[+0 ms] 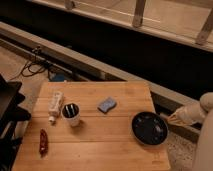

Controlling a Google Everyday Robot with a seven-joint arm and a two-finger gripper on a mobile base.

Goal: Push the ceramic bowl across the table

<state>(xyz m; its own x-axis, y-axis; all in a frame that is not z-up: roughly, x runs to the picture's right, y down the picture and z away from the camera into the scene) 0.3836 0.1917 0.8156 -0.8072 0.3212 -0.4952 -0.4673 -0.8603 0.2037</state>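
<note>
One wide, shallow, round black ceramic bowl is seen near the right-hand end of the light-brown wooden plank desk, well apart from the small white cup. The pale gripper is held just beside the bowl's rim, past the desk edge; it is nearly closed.

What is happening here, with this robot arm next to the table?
The robot's gripper is at the right side of the table, just beside the rim of the ceramic bowl; whether it touches the bowl cannot be told. The bowl sits near the table's right edge. Further left are a white cup, a blue sponge, a pale tube and a small red item, none near the gripper.
</note>
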